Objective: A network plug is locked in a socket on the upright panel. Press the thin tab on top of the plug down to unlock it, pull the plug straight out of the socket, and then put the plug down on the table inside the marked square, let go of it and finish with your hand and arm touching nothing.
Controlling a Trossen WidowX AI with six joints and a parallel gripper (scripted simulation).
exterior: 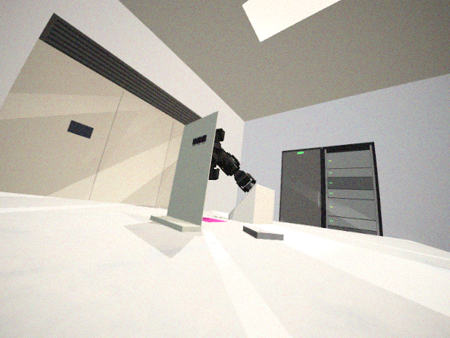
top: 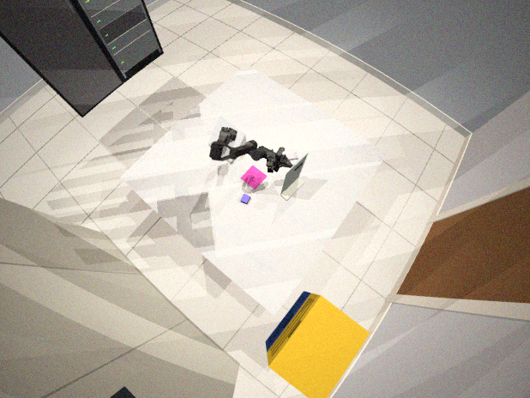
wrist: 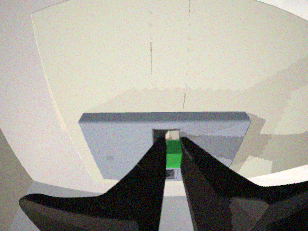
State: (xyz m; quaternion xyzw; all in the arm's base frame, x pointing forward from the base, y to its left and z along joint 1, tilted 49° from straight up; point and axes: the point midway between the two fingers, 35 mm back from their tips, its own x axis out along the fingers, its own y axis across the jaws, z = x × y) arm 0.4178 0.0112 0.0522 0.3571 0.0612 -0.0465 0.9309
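Observation:
The grey upright panel (top: 293, 177) (exterior: 189, 175) (wrist: 115, 144) stands in front of my gripper. The green network plug (wrist: 173, 155) is at the panel's row of dark sockets, with a pale part at its far end by the upper opening. My gripper (wrist: 172, 143) (top: 291, 163) is shut on the plug, one black finger on each side. The fingers hide the plug's flanks and part of the socket row; whether the tab is pressed down cannot be told. The pink marked square (top: 254, 176) (exterior: 212, 220) lies on the table on the arm's side of the panel.
A small violet cube (top: 245, 198) lies near the pink square. A low grey slab (exterior: 262, 233) and a pale block (exterior: 263, 204) stand beside the arm. A dark server cabinet (top: 64, 51) (exterior: 302, 189) and a yellow box (top: 317, 347) stand farther off.

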